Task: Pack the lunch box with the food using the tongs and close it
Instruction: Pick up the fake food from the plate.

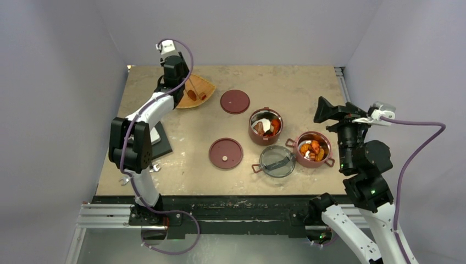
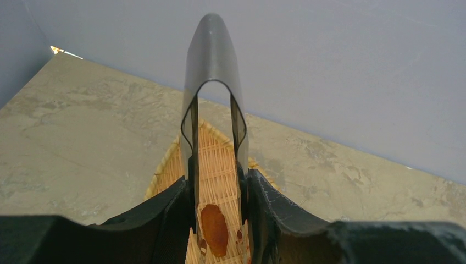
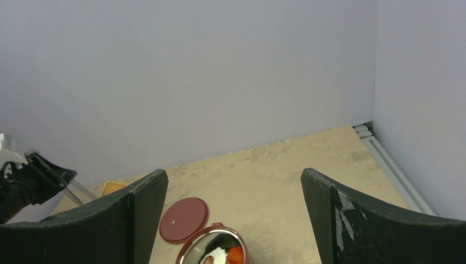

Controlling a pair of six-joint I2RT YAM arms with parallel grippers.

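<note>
The left claw [image 2: 217, 203] clamped the tongs [image 2: 211, 55] over a brown food piece [image 2: 214, 228] on the orange tray [image 2: 165, 170]. The right claw [image 3: 233, 192] gaped. The step called for the tips to straddle the piece, then squeeze gently.

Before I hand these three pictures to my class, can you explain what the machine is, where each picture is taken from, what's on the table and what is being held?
These are two robot arms bolted at a table's near edge, each ending in a two-finger gripper. The wide picture looks down from above and behind them. The other two come from cameras on the wrists. On the table lie an orange fan-shaped tray, two dark-red disc lids, a clear lid and two steel-lined bowls holding food pieces. The left gripper is closed on metal tongs above the tray, where a brown-orange piece lies between the tong arms. The right gripper is open and holds nothing.
</note>
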